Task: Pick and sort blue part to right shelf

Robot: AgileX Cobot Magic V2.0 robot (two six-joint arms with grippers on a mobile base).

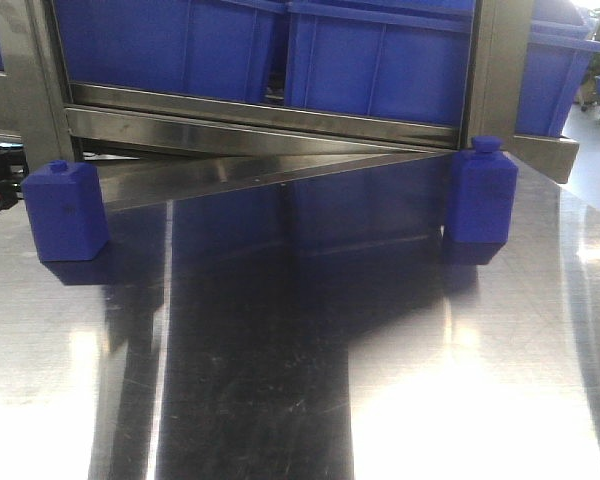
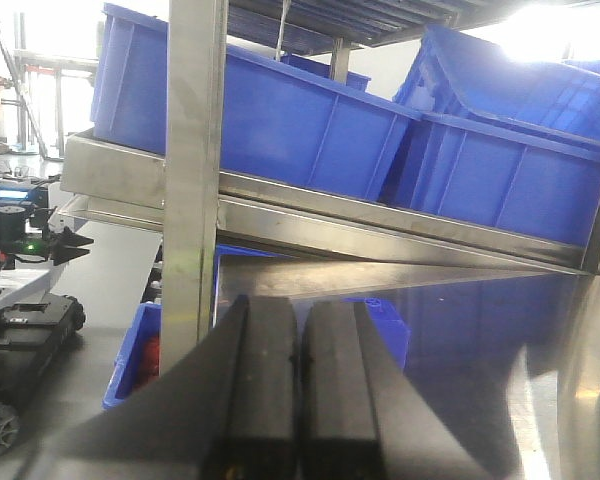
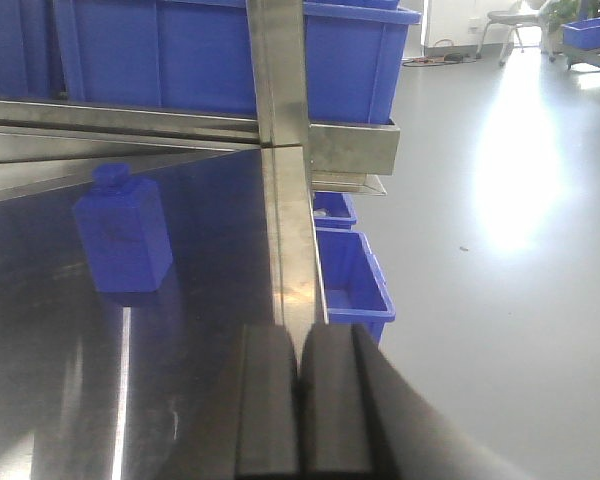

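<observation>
I reckon nothing is picked yet: my left gripper (image 2: 298, 400) and right gripper (image 3: 300, 410) are both pinched shut and empty, a blue part (image 1: 480, 195) stands on the table (image 1: 280, 380) just beside the right shelf (image 1: 260, 125) post, so next I'd open the right jaws and reach for it.

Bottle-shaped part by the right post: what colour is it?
The part is plain blue, clearest in the front-facing view.

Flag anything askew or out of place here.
Only the steel strip stands out: it runs slanted under the shelf's straight front rail. The left blue part and right blue part stand upright; nothing spilled.
</observation>
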